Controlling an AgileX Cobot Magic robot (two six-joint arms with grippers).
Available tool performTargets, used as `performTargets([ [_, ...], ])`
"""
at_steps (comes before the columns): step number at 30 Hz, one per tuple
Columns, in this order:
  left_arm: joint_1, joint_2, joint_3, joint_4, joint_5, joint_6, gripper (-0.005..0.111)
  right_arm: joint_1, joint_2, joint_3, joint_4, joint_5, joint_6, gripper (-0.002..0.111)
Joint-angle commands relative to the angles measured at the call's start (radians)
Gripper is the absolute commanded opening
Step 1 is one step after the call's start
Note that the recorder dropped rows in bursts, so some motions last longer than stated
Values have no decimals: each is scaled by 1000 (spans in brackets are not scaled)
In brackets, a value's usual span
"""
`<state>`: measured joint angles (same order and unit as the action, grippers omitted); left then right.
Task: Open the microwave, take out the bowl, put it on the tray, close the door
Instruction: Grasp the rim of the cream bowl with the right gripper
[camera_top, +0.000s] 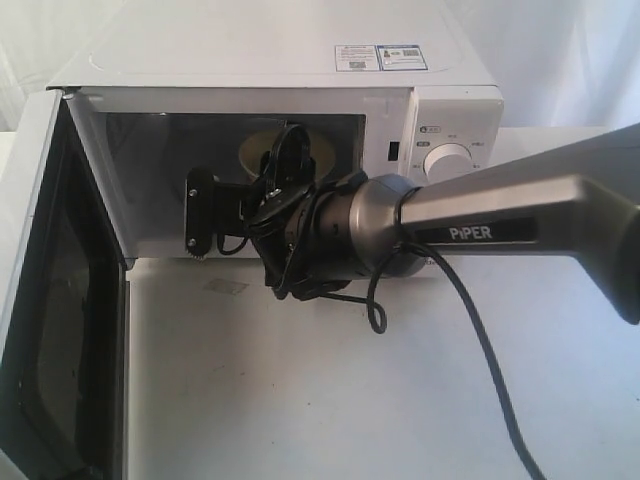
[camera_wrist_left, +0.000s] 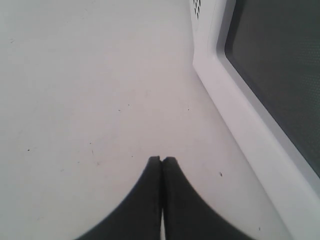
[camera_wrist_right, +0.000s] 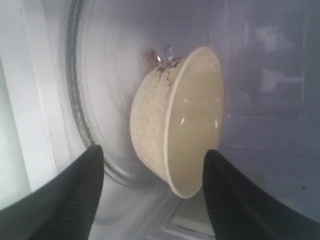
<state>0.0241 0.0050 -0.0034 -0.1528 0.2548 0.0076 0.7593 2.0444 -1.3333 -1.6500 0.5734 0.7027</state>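
Observation:
The white microwave (camera_top: 250, 55) stands with its door (camera_top: 50, 300) swung wide open on the left. Inside, the cream-white bowl (camera_top: 260, 150) rests on the glass turntable (camera_wrist_right: 95, 100). My right gripper (camera_top: 198, 215) reaches into the cavity, turned on its side. In the right wrist view the right gripper (camera_wrist_right: 152, 155) is open, with its fingers on either side of the near rim of the bowl (camera_wrist_right: 175, 125) and no contact visible. My left gripper (camera_wrist_left: 162, 159) is shut on nothing, well above the white tabletop beside the door (camera_wrist_left: 270, 75). No tray is in view.
The right arm (camera_top: 520, 215) and its trailing cable (camera_top: 480, 340) cross in front of the control panel, which has a round dial (camera_top: 450, 160). White tabletop (camera_top: 300, 380) extends in front of the microwave. Stickers (camera_top: 380, 57) lie on its top.

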Motion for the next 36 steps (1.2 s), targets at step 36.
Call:
performTargets([
  [36,-7,-5,3,-5,0,-8,0,-65,42,-95,-12,-109,18,55],
])
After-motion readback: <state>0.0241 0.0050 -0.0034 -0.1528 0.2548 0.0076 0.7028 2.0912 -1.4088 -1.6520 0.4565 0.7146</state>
